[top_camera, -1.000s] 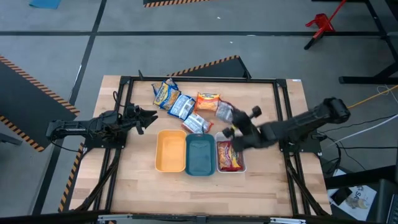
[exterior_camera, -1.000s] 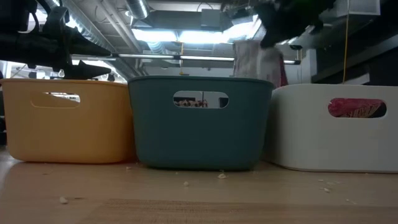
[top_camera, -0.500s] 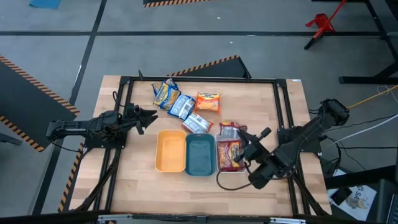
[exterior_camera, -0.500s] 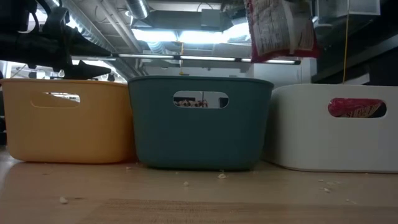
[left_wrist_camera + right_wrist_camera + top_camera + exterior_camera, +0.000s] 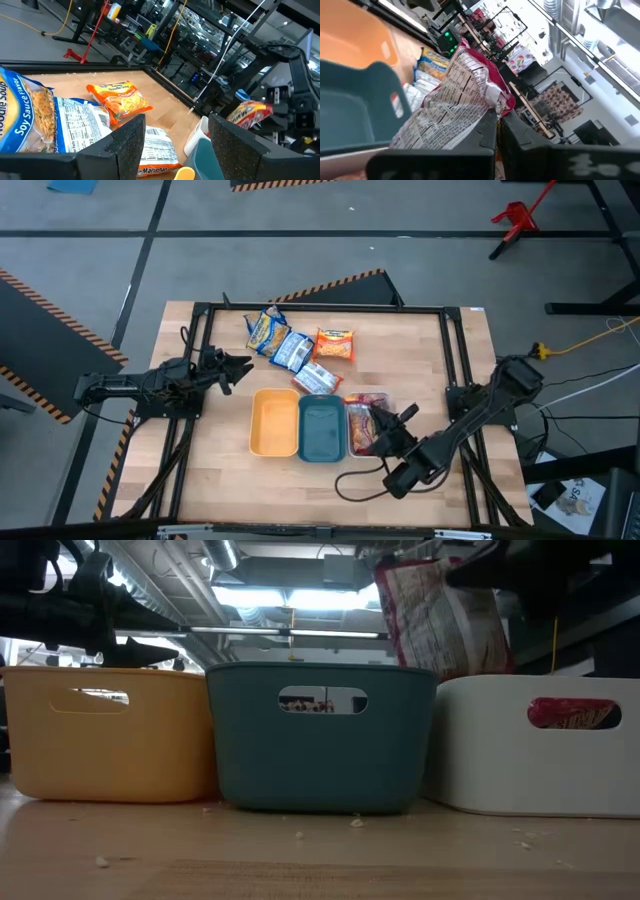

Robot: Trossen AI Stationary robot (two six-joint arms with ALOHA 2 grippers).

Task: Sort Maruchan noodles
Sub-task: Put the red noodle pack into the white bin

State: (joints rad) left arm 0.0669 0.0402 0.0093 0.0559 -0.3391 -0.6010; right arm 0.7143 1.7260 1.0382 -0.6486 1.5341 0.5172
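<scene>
**Red packet held over white tray**

Right gripper (image 5: 385, 432) pinches a crinkly red-silver ramen packet (image 5: 440, 618) above the white tray (image 5: 540, 755); only the low view shows the clearance. Left gripper (image 5: 240, 367) idle, fingers spread, empty.

Three trays stand in a row on the counter (image 5: 320, 855): a yellow-orange tray (image 5: 105, 735), a teal tray (image 5: 320, 740) and a white tray (image 5: 545, 745). A red packet (image 5: 440, 620) hangs tilted above the gap between the teal and white trays. Through the white tray's handle slot, another red packet (image 5: 572, 713) shows.
</scene>
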